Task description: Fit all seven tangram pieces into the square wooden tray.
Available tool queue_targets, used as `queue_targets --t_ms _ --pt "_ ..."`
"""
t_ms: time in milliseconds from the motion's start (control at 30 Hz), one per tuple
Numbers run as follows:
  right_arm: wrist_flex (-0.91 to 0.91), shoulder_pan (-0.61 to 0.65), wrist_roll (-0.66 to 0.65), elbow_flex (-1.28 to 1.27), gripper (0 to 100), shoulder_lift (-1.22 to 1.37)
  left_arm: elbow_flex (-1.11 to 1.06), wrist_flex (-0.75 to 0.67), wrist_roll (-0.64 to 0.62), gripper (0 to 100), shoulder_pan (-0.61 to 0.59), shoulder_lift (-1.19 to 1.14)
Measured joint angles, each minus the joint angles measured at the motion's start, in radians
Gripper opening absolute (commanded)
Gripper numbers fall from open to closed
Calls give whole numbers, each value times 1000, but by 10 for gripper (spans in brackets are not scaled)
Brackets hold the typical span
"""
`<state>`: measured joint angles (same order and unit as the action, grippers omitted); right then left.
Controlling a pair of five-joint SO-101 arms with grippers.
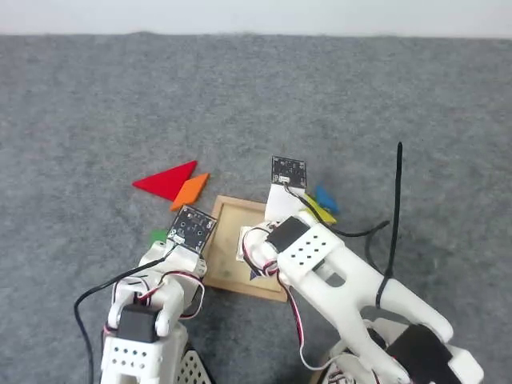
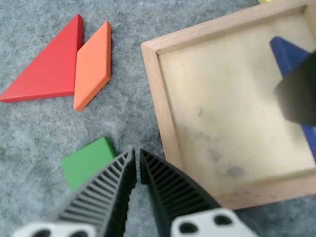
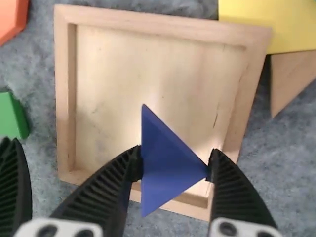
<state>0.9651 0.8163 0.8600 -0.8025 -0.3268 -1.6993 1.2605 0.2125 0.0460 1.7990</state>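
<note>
Right gripper (image 3: 174,165) pinches blue triangle (image 3: 165,170) over tray (image 3: 63,98) – (clearest from wrist)

A grey felt mat (image 1: 96,104) covers the table, its nap flecked and a little uneven. Along its far edge, in the high view, runs a plain white band (image 1: 256,16).

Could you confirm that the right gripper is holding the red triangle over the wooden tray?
Not quite: the right gripper holds the blue triangle over the wooden tray, as the right wrist view shows. The red triangle lies on the grey carpet beside the orange piece.
</note>
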Motion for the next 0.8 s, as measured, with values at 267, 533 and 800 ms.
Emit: queue_targets --t_ms 267,533,800 --pt "0 0 2 0 404 0 0 0 0 13 0 0" --pt "0 0 -138 0 142 0 0 0 0 13 0 0" --pt "-71 -2 -557 41 136 2 0 0 0 13 0 0"
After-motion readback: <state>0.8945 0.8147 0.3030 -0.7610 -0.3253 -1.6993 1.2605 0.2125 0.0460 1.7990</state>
